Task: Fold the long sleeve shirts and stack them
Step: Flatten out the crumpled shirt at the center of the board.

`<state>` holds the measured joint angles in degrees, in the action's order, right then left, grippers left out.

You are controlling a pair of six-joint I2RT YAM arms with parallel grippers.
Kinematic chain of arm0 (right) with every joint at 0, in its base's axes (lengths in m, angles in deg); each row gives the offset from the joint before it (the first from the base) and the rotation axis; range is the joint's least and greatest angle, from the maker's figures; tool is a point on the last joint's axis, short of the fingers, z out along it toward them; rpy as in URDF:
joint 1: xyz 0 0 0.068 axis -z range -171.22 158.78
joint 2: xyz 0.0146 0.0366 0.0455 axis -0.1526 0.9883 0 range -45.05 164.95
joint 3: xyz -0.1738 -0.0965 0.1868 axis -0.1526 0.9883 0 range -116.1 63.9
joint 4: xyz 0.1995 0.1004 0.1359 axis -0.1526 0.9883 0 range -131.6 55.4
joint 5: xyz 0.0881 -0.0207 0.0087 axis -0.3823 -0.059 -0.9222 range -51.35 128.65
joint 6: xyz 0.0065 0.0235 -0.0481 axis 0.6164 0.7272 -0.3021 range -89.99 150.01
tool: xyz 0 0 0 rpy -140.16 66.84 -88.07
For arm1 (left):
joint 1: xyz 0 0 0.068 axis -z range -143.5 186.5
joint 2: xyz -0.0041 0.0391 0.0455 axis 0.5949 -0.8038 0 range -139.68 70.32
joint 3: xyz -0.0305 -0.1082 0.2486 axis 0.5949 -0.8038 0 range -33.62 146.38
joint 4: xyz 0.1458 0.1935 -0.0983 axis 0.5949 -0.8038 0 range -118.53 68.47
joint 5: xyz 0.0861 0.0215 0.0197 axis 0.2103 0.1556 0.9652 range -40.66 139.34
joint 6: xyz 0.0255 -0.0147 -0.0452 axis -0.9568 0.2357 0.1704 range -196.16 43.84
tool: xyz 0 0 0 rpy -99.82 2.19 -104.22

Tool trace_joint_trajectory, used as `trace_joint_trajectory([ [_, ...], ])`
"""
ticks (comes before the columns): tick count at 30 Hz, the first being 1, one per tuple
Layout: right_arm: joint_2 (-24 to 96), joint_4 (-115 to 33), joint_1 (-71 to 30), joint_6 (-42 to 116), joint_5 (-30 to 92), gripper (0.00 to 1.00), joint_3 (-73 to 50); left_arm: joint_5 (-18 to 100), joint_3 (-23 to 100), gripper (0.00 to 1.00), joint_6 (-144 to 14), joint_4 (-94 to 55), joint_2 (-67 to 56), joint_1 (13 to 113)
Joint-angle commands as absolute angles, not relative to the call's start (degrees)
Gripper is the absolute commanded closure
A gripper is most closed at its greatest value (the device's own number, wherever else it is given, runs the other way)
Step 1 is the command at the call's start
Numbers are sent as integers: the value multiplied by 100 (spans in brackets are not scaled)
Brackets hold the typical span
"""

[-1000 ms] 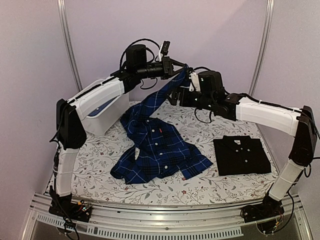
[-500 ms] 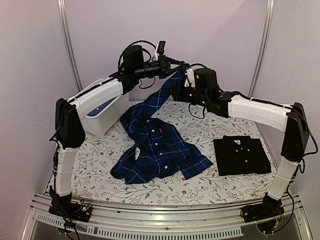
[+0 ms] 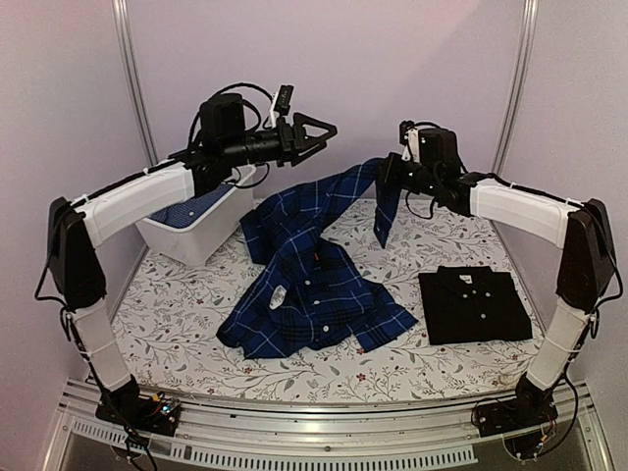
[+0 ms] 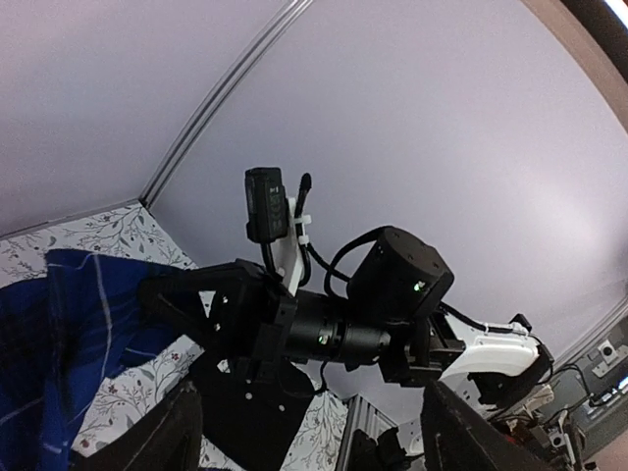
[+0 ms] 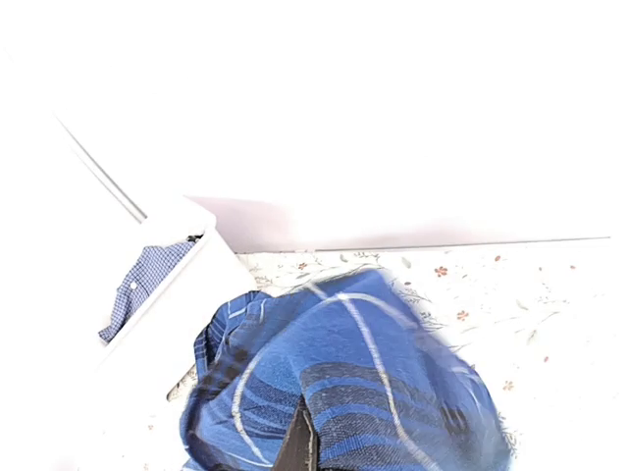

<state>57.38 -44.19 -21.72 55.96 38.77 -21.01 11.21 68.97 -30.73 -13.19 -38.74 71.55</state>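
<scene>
Where right pincer (image 3: 386, 173) clamps, plaid shirt (image 3: 314, 285) (sleeve aloft)

Left gripper (image 3: 319, 130) hangs high over the middle of the tabletop (image 3: 177, 334), jaws spread, nothing in them. Right gripper (image 3: 384, 170) is pinched on a sleeve of the plaid shirt (image 3: 309, 289), holding it up above the crumpled body at centre. Black shirt (image 3: 476, 306) lies folded by the right edge, and a white bin (image 3: 196, 235) sits in the far-left corner.
</scene>
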Motion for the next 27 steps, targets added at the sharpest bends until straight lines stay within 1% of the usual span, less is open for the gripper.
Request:
trace_joint_trajectory([
  [1,5392,-4323,-1868,5479,3516,100,-2121,2034,5444,23,-3784,-1902,-2516,6921],
  [6,5396,-4205,-1527,5366,3230,100,-2192,3121,3078,26,-3791,-2771,-1079,6881],
  [8,5445,-4190,-1373,5369,3024,100,-2257,3471,2112,30,-3609,-3073,-627,6885],
  [11,5549,-4046,-1300,5303,2840,100,-2432,3849,1095,35,-3063,-3270,-103,6917],
  [13,5646,-3970,-1285,5246,2741,100,-2516,3993,536,35,-2749,-3323,216,6943],
  [17,5770,-3951,-1284,5265,2568,100,-2612,4096,39,34,-2354,-3493,460,7010],
  [21,5879,-3949,-1284,5318,2476,100,-2711,3970,-117,35,-2217,-3361,315,7008],
  [24,5918,-3962,-1284,5345,2429,100,-2748,3975,-284,41,-2150,-2955,139,6959],
  [27,5910,-3960,-1285,5373,2391,100,-2751,4239,-223,43,-2163,-2762,-171,6905],
])
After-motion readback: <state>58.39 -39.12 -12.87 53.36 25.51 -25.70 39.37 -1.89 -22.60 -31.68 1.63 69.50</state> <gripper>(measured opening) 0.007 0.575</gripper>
